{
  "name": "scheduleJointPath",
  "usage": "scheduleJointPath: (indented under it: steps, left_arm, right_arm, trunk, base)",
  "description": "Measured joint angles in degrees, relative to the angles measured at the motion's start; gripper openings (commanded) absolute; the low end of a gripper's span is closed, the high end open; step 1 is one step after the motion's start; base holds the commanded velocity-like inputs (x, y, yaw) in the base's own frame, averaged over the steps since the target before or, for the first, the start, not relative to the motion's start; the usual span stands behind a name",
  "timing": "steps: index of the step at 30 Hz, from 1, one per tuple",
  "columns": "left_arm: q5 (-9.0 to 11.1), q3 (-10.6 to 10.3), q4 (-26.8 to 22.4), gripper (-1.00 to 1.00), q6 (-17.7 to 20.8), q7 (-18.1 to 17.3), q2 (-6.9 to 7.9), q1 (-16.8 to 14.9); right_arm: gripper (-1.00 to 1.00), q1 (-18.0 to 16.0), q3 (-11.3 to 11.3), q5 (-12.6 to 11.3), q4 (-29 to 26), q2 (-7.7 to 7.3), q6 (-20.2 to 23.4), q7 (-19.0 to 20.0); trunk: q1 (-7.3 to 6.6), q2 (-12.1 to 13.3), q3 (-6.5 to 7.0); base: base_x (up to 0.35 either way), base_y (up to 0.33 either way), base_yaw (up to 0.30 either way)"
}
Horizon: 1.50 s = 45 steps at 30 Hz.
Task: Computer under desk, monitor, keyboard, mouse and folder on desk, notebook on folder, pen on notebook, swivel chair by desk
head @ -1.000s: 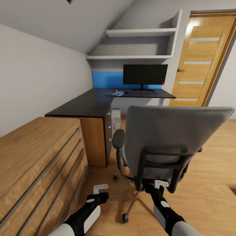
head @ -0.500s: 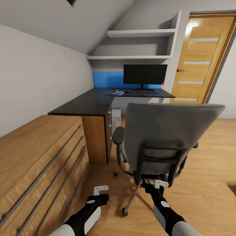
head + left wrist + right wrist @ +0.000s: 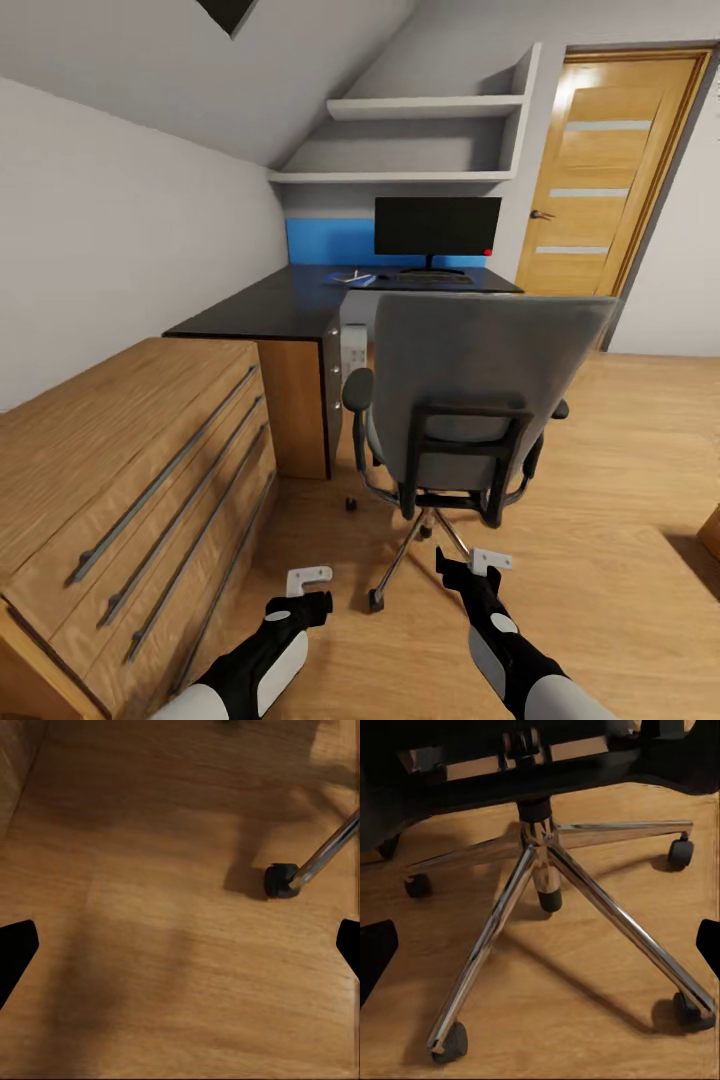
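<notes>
Both grippers, left [image 3: 308, 577] and right [image 3: 490, 560], hang spread empty at frame bottom, so the grey-backed chrome-based swivel chair [image 3: 470, 390] could roll askew if nudged off-centre.

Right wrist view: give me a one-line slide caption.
Open right gripper looks down at the swivel chair: chrome five-star base and black castors on the light wood floor.

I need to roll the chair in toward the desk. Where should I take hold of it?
Grip the black crossbar on the chair back from behind, since the back faces you. It's a narrow bar the open right gripper could close on.
</notes>
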Motion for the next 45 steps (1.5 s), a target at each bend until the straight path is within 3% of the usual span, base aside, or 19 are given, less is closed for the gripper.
scheduleJointPath:
  steps: [9, 19, 25, 28, 29, 31, 32, 37, 45]
  left_arm:
    - [-0.1, 0.0, 0.0, 1.00, -0.2, 0.2, 0.03, 0.0]
    - [-0.1, -1.4, 0.1, 1.00, -1.2, 0.2, -0.07, 0.0]
    - [-0.2, -1.9, 0.4, 1.00, -4.8, 0.3, -0.17, 0.0]
    - [-0.3, -1.9, 0.9, 1.00, -6.0, 0.2, -0.75, 0.0]
    - [-0.4, -2.0, 1.0, 1.00, -6.6, 0.2, -0.89, -0.1]
    - [-0.4, -2.0, 1.0, 1.00, -6.7, 0.3, -1.00, -0.1]
    - [-0.4, -2.0, 1.0, 1.00, -6.8, 0.5, -1.09, -0.1]
    - [-0.5, -2.1, 1.0, 1.00, -8.0, 0.6, -1.13, -0.1]
    - [-0.5, -3.3, 1.0, 1.00, -14.5, 0.5, -2.03, -0.1]
  right_arm:
    - [1.00, 0.0, 0.0, 2.7, 0.1, 0.05, 0.0, 0.0]
    - [1.00, 0.0, 0.2, 3.5, 0.0, 0.12, 0.0, 0.0]
    - [1.00, 0.0, 0.3, 3.5, 0.1, 0.14, 0.0, 0.0]
    - [1.00, 0.0, 0.3, 3.6, 0.0, 0.90, -0.4, 0.1]
    - [1.00, 0.1, 0.4, 3.9, 0.1, 1.04, -4.1, 0.0]
    - [1.00, 0.1, 0.5, 4.5, 0.4, 1.12, -5.0, 0.1]
    - [1.00, 0.2, 0.5, 6.5, 1.0, 1.29, -5.6, 0.1]
    - [1.00, 0.2, 0.4, 8.3, 1.4, 1.41, -5.9, 0.2]
    - [1.00, 0.2, 0.4, 9.1, 1.6, 1.38, -6.9, 0.2]
  trunk:
    - [-0.02, 0.0, 0.00]
    - [-0.04, 0.0, 0.00]
    - [-0.03, 0.0, 0.00]
    - [-0.03, 0.0, 0.00]
    - [-0.25, 0.4, 0.18]
    - [-0.68, 1.2, 0.53]
    - [-0.90, 1.6, 0.71]
    - [-2.00, 3.6, 1.61]
    - [-3.76, 6.8, 3.05]
  base:
    - [-0.181, -0.249, 0.000]
    - [0.051, -0.341, 0.000]
    - [0.036, -0.153, 0.000]
    - [0.014, -0.034, 0.000]
    - [0.002, -0.004, 0.000]
    - [0.000, -0.001, 0.000]
    - [0.000, 0.000, 0.000]
    - [0.000, 0.000, 0.000]
    - [0.000, 0.000, 0.000]
